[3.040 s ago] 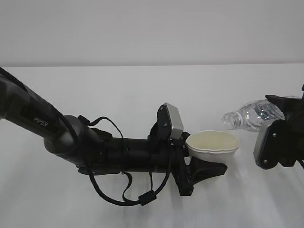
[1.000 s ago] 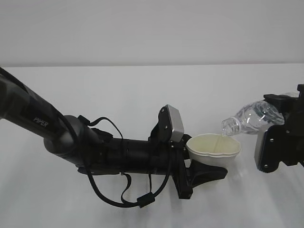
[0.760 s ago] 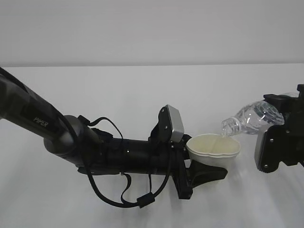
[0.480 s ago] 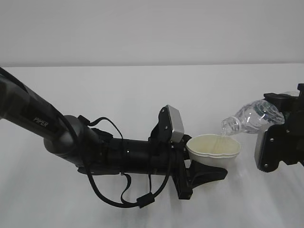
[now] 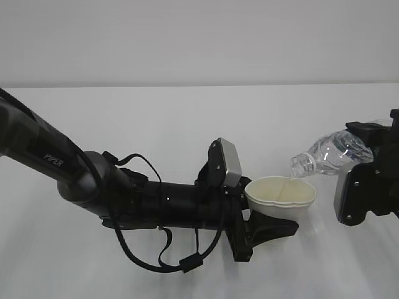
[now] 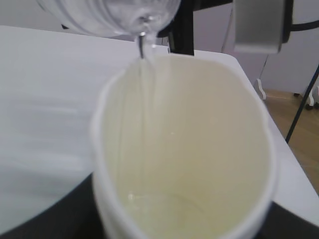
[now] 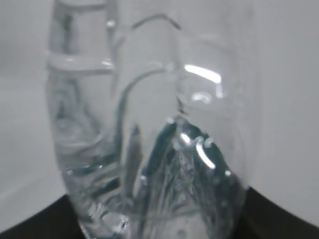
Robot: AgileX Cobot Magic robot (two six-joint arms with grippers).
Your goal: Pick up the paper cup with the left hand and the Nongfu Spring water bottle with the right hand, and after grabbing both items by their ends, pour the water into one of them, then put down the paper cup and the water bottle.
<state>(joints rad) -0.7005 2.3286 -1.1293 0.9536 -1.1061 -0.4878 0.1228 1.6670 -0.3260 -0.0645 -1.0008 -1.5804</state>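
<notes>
My left gripper (image 5: 273,215) is shut on the paper cup (image 5: 280,194), squeezing its off-white wall into an oval. The cup fills the left wrist view (image 6: 184,149), its mouth facing up. My right gripper (image 5: 366,148) is shut on the base of the Nongfu Spring water bottle (image 5: 329,156), which lies tilted with its open mouth just above the cup's right rim. A thin stream of water (image 6: 142,47) falls from the bottle's mouth (image 6: 129,15) into the cup, and a little lies at the cup's bottom. The clear ribbed bottle (image 7: 149,139) fills the right wrist view.
The white table (image 5: 156,118) runs back to a pale wall. The left arm with its "PIPER" lettering (image 5: 53,159) and loose cables (image 5: 162,255) lies low across the table's left and middle. The right arm's grey camera block (image 6: 259,25) hangs to the right of the cup.
Over three seconds the bottle tipped its mouth down over the cup's rim. In the last second both arms hardly moved while water runs into the cup.
</notes>
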